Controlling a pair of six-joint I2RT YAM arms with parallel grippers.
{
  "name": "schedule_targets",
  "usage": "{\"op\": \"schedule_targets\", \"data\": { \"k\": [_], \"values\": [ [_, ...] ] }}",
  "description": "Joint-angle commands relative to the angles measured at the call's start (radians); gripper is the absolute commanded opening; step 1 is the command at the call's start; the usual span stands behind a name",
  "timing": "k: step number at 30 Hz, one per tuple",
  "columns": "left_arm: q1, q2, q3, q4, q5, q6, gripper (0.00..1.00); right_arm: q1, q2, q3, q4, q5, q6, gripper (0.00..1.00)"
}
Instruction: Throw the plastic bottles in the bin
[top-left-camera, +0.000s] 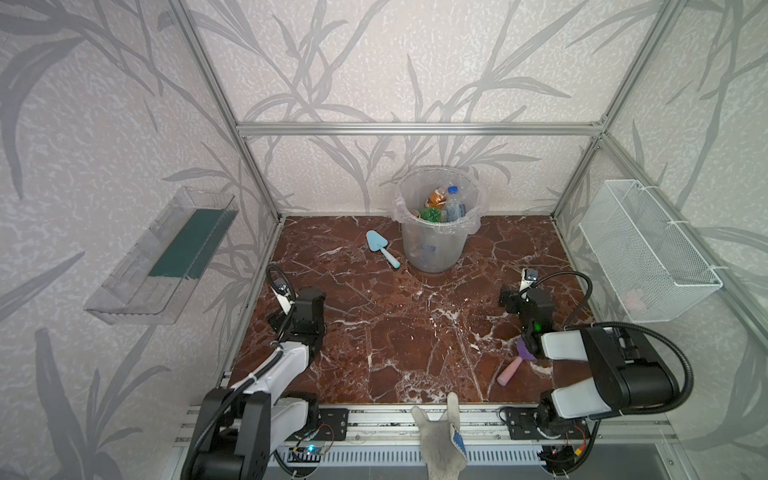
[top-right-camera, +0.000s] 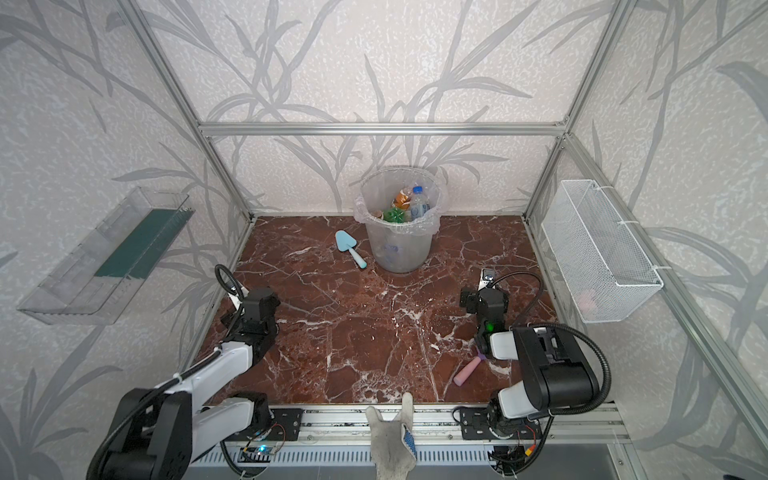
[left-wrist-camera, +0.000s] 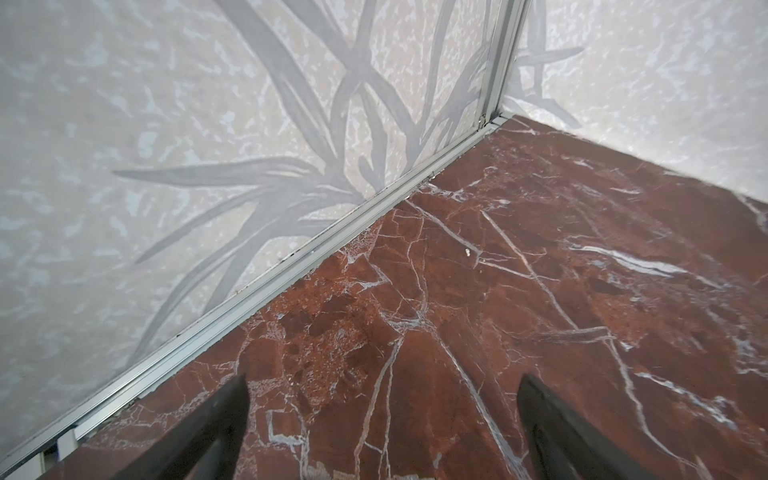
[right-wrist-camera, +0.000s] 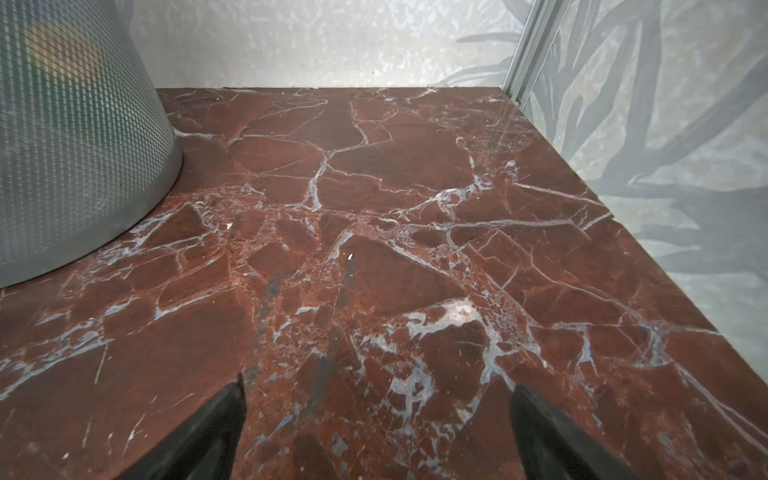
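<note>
Both arms sit near the front corners of the tabletop (top-left-camera: 374, 324). The left hand (left-wrist-camera: 384, 386) is spread wide with only bare marble between its two dark tips, and it faces the left edge where the wall rail runs. The right hand (right-wrist-camera: 378, 386) is just as wide and just as empty, low over the stone near the right edge.

Every one of the plastic bottles (top-left-camera: 451, 205) I can see is heaped inside the bin (top-left-camera: 434, 249), which stands at the middle of the back edge. A clear one with a blue cap leans nearly upright on top, with a green and an orange one beside it. I see none lying on the tabletop.

From either hand the bin lies ahead and inward. The right hand looks the nearer, since the bin's ribbed wall shows in its wrist view. Only the light-blue trowel (top-left-camera: 382, 248) beside the bin and the purple-and-pink shovel (top-left-camera: 515, 365) by the right arm lie out, so I'd judge there is no bottle to fetch.
</note>
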Motion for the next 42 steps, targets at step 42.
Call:
{"op": "schedule_targets", "data": {
  "k": [42],
  "values": [
    [0.052,0.354,0.072,0.441,0.436,0.298,0.99,-0.006,0.065,0.099,0.034,-0.228,-0.097,0.99]
  ]
}}
